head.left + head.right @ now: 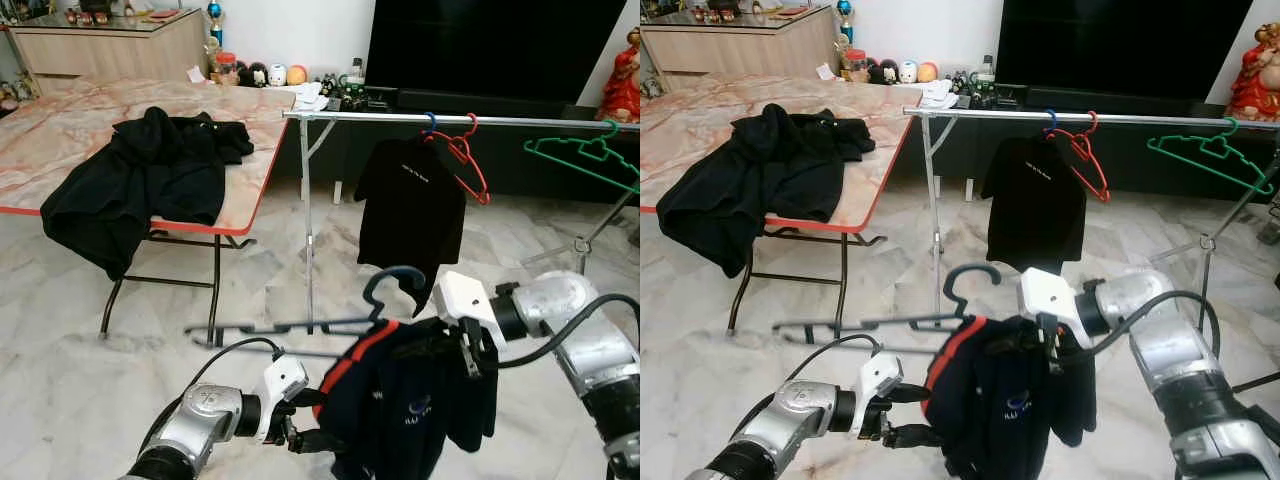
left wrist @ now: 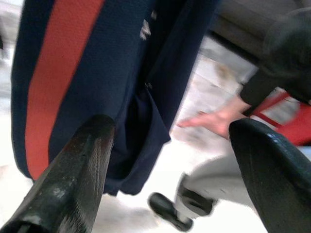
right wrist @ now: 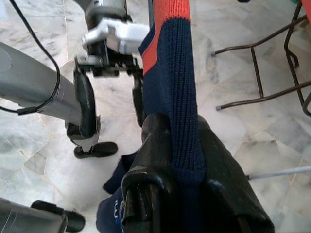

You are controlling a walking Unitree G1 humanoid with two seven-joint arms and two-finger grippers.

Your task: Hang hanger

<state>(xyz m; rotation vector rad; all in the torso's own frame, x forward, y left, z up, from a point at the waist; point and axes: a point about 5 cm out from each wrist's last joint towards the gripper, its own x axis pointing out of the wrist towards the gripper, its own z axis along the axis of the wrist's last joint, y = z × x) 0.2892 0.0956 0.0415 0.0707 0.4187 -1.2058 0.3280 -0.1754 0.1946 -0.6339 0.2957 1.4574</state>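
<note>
A navy shirt with a red stripe [image 1: 400,400] is only half on a dark blue hanger, whose hook [image 1: 390,285] sticks up low in front of me. My right gripper [image 1: 470,350] is shut on the shirt's shoulder over the hanger; the right wrist view shows the knit pinched at that gripper [image 3: 182,127]. My left gripper [image 1: 300,425] stands open beside the shirt's lower left edge, fingers [image 2: 73,170] wide apart with the fabric just beyond them. The silver rack rail [image 1: 380,117] runs ahead, above the held hanger.
On the rail hang a black T-shirt [image 1: 410,205], a red hanger [image 1: 470,160] and a green hanger [image 1: 585,155]. A marble-top folding table [image 1: 60,130] with a black jacket [image 1: 150,170] stands left. A person's hand [image 2: 214,121] shows in the background, away from the shirt.
</note>
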